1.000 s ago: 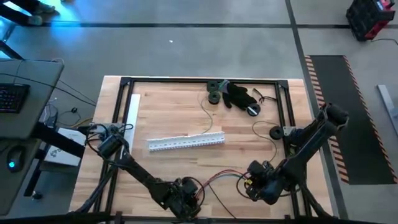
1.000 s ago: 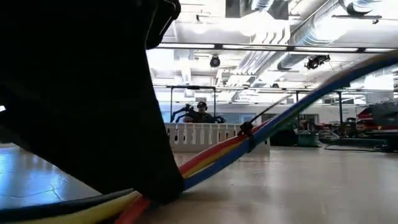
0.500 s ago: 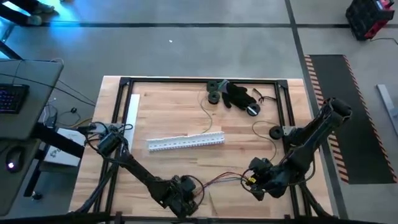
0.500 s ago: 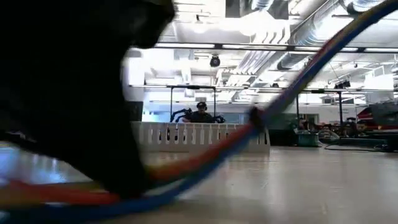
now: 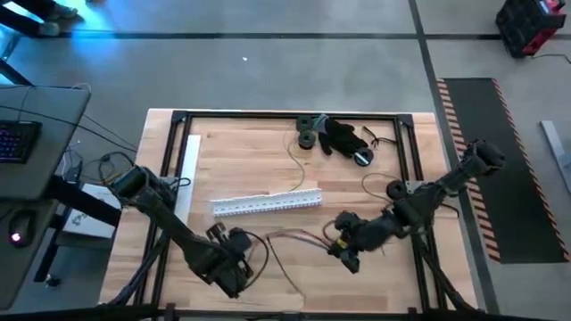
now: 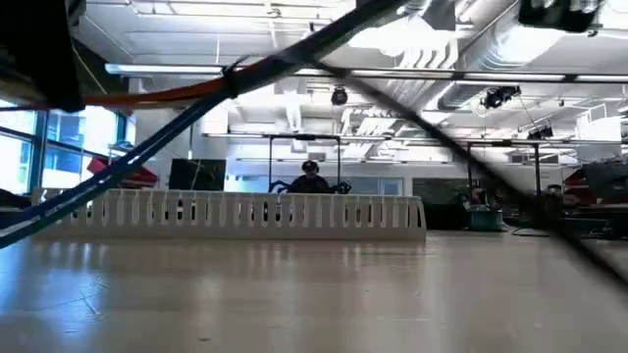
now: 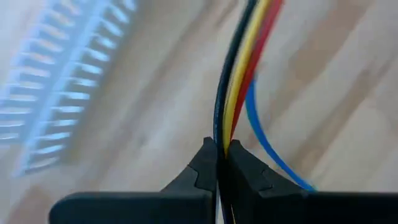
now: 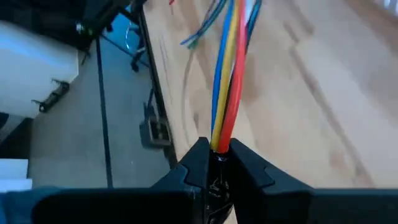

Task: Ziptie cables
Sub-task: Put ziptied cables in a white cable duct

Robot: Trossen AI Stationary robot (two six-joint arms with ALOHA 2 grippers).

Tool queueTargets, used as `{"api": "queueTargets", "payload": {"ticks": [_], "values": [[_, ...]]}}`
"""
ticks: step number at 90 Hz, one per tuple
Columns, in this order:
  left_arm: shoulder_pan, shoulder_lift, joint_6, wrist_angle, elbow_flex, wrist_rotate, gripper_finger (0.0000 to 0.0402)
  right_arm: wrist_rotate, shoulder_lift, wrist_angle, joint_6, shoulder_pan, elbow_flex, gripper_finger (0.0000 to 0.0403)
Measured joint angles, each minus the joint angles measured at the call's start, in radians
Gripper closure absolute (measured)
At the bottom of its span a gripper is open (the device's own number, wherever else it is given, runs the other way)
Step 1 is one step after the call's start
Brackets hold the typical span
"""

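The cables (image 5: 290,237), a bundle of thin red, yellow, blue and dark wires, hang between my two grippers above the near middle of the table. In the low view the cables (image 6: 177,93) cross high above the tabletop. My left gripper (image 5: 237,242) is shut on the bundle's left part, my right gripper (image 5: 343,243) on its right part. Loose wire ends (image 5: 284,272) trail toward the near edge. My left gripper pinches the dark, yellow and red wires (image 7: 225,134) between its two fingertips (image 7: 206,163); a blue wire (image 7: 264,140) runs past outside the fingers. The bundle runs straight on from the fingers, clear of the table. My right gripper pinches the blue, yellow and red wires (image 8: 221,134) between its two fingertips (image 8: 200,155). The wires run straight away from the fingers, close together, above the tabletop.
A long white perforated strip (image 5: 266,203) lies just beyond the grippers in the table's middle, and another (image 5: 190,165) lies along the left frame rail. A black heap with round parts (image 5: 343,135) sits at the far edge. A thin black cord (image 5: 385,189) loops at the right.
Both grippers have risen and gone toward the far and left edges, staying shut on the cables. The bundle, which lay low near the tabletop, now hangs lifted clear and stretched between them.
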Motion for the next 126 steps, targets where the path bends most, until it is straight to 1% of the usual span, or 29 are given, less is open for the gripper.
{"api": "queueTargets", "payload": {"ticks": [5,12,20,27,33,45,52,63,71,79,86,92,102,109,116,121,126], "values": [[0.002,-0.011,0.008,0.006,0.001,-0.037,0.0401,-0.034,0.0,0.024,-0.024,-0.022,0.0,0.038],[0.011,-0.01,0.02,0.046,0.0,-0.077,0.0401,-0.075,0.0,0.015,-0.048,-0.043,0.0,0.038],[0.029,0.004,0.053,0.182,-0.03,-0.096,0.0401,-0.125,0.0,-0.013,-0.065,-0.058,0.0,0.038],[0.041,0.026,0.089,0.367,-0.082,-0.081,0.04,-0.163,0.012,-0.056,-0.062,-0.06,0.0,0.038],[0.052,0.052,0.113,0.51,-0.129,-0.075,0.04,-0.176,0.019,-0.129,-0.045,-0.05,-0.002,0.038],[0.084,0.118,0.137,0.73,-0.191,-0.068,0.04,-0.189,0.017,-0.281,0.009,-0.024,-0.002,0.038],[0.106,0.162,0.167,0.813,-0.206,-0.049,0.04,-0.193,0.018,-0.348,0.029,-0.013,-0.003,0.038],[0.132,0.206,0.206,0.889,-0.206,0.001,0.0399,-0.202,0.018,-0.375,0.044,0.001,-0.003,0.038],[0.149,0.206,0.232,0.902,-0.206,0.062,0.0377,-0.203,0.018,-0.374,0.054,0.003,-0.003,0.038],[0.16,0.183,0.237,0.901,-0.206,0.075,0.034,-0.2,0.018,-0.375,0.054,0.006,-0.003,0.038],[0.17,0.154,0.251,0.906,-0.205,0.062,0.0302,-0.198,0.018,-0.374,0.058,0.007,-0.003,0.038],[0.177,0.137,0.273,0.919,-0.205,0.024,0.0271,-0.2,0.017,-0.373,0.069,0.007,-0.003,0.038],[0.194,0.141,0.353,1.021,-0.205,-0.038,0.023,-0.201,0.01,-0.35,0.113,0.006,-0.003,0.038],[0.212,0.167,0.408,1.104,-0.204,-0.06,0.0213,-0.2,-0.006,-0.32,0.14,0.003,-0.003,0.0381],[0.23,0.206,0.444,1.137,-0.205,-0.075,0.0206,-0.197,-0.028,-0.304,0.164,-0.002,-0.002,0.0385],[0.247,0.228,0.44,1.132,-0.205,-0.068,0.0205,-0.195,-0.046,-0.294,0.167,-0.006,-0.002,0.0387],[0.264,0.248,0.395,1.109,-0.205,-0.056,0.0206,-0.19,-0.069,-0.288,0.182,-0.009,-0.002,0.0387]]}}
